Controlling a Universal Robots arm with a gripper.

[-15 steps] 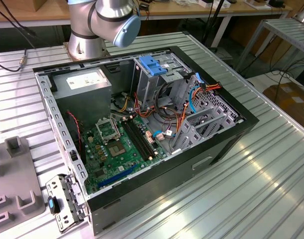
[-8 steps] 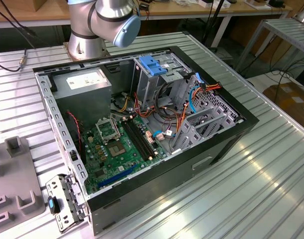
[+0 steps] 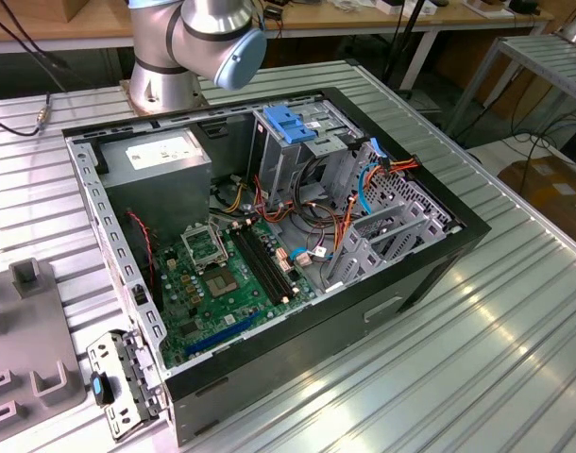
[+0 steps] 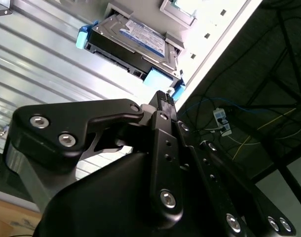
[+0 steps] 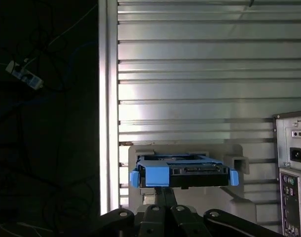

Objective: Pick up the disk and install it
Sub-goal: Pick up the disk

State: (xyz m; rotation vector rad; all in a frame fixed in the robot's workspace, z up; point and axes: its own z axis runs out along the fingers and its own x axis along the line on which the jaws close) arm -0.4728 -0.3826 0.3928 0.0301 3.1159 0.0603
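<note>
Gripper [image 5: 164, 188] closed and empty, right by the disk [image 5: 185, 170] on the desk [image 5: 190, 74]. Best opened wide and squared across the blue carrier [image 5: 155, 176], I'd say.

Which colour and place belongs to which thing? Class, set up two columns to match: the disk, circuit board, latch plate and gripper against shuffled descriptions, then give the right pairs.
Things:
1 disk
2 circuit board
3 latch plate
4 gripper

Descriptions:
a) green, flat inside the open computer case
b) black, close by the disk
c) dark with a bright blue frame, on a grey holder on the ribbed table
d) light blue, atop the metal cage

Pairs: 1-c, 2-a, 3-d, 4-b.
</note>
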